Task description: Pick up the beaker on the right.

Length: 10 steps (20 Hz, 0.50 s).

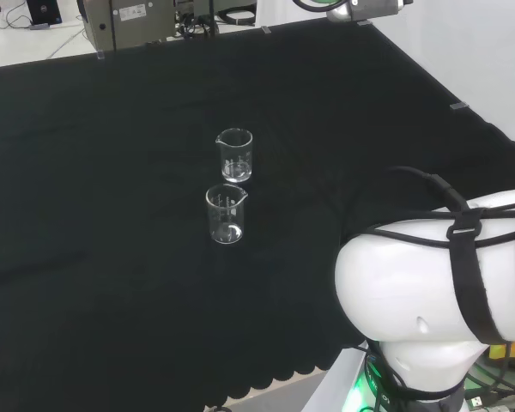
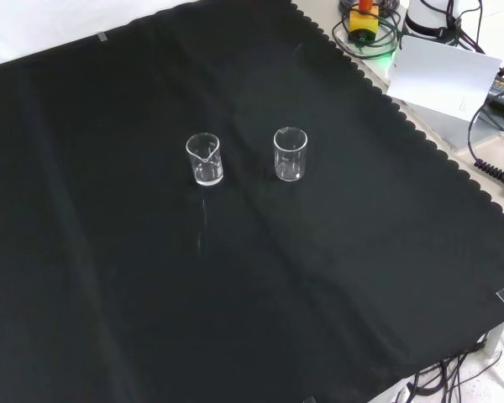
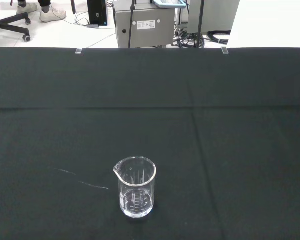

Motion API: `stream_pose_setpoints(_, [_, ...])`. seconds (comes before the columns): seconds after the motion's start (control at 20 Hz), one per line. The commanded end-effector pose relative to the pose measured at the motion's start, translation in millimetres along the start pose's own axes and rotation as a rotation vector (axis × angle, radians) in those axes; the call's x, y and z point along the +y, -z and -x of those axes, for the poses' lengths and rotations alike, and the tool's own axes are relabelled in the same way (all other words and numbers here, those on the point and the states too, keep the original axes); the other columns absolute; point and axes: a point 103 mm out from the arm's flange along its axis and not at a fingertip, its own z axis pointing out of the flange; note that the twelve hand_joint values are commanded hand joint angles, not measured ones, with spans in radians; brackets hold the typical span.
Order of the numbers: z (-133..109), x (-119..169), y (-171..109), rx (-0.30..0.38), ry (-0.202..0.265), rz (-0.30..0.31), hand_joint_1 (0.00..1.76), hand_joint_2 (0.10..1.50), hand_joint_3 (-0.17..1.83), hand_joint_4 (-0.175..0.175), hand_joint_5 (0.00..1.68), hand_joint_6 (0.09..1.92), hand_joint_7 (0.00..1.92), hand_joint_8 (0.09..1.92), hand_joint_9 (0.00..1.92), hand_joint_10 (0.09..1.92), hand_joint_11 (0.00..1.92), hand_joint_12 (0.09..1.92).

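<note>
Your worktop [image 2: 109, 277] is covered with matte black cloth, lightly creased, with a scalloped hem along the edge nearest the arm's base. Two small clear glass beakers stand upright on it, well apart from every edge, each cylindrical with a rolled rim, a pouring spout and printed graduation marks.

In the front view they stand side by side with a clear gap between them: the left beaker [image 2: 205, 159] and the right beaker [image 2: 290, 154]. The right one is the nearer of the two to the arm's base. In the head view you see the same pair one behind the other: the right beaker [image 1: 227, 214] is closer to the camera, the left beaker [image 1: 234, 155] just beyond it.

The wrist view gives you one beaker [image 3: 135, 186] close and upright, spout turned to one side, with faint pale streaks on the cloth beside it. Which of the two it is cannot be settled from that view alone.

Neither beaker plainly shows any contents; the glass is hard to read against the black cloth.

The arm's large white rounded link [image 1: 429, 283], strapped with black bands and cable, takes up the head view's lower right. You should record the state of the hand's fingers as cannot tell. Both beakers stand free, nothing touching them.
</note>
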Motion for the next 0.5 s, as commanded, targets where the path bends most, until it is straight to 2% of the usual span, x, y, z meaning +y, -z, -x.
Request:
stream_pose_setpoints(0.05, [-0.5,-0.1,-0.3,-0.007,0.000,0.006,0.13,1.05,0.52,-0.009,0.25,0.09,0.18,0.13,0.18,0.49,0.01,1.35])
stream_pose_setpoints(0.2, [-1.0,0.6,0.6,-0.011,-0.002,0.005,0.01,1.17,0.40,-0.010,0.30,0.09,0.19,0.23,0.19,0.60,0.01,1.36])
stream_pose_setpoints(0.5, [-3.3,4.3,-1.1,-0.020,-0.009,-0.002,0.00,1.19,0.38,-0.009,0.31,0.09,0.19,0.25,0.19,0.62,0.01,1.37])
